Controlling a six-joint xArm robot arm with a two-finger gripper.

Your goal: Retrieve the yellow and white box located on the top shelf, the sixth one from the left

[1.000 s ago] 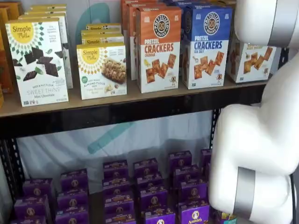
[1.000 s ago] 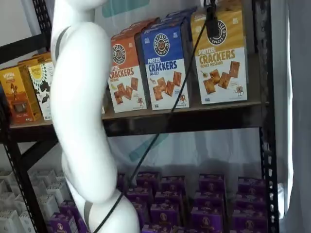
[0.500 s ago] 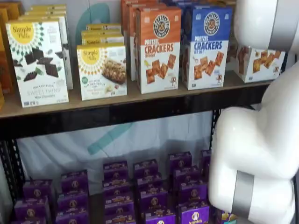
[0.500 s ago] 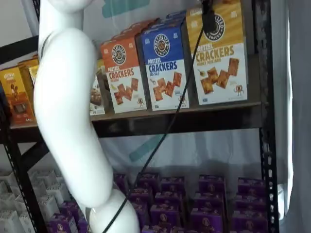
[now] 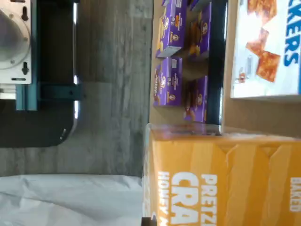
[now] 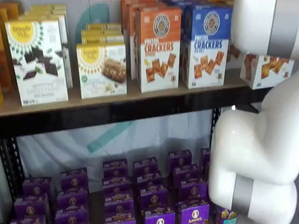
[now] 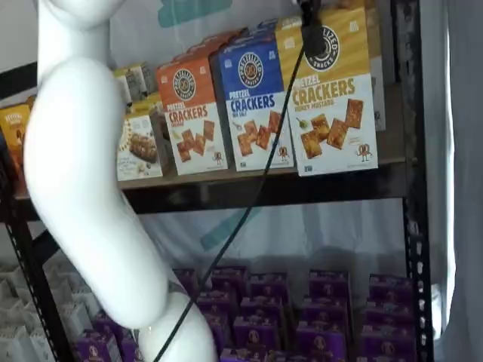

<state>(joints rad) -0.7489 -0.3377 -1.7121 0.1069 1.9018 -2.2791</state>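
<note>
A yellow and white box (image 7: 329, 90) of pretzel crackers tilts forward at the right end of the top shelf (image 7: 264, 188), its lower edge overhanging the black front beam. It stands just right of a blue cracker box (image 7: 253, 105) and an orange cracker box (image 7: 190, 117). The end effector (image 7: 311, 30) shows as a single black finger over the box's upper front, a cable beside it; whether it grips the box cannot be told. Purple boxes (image 7: 264, 309) fill the level below.
</note>
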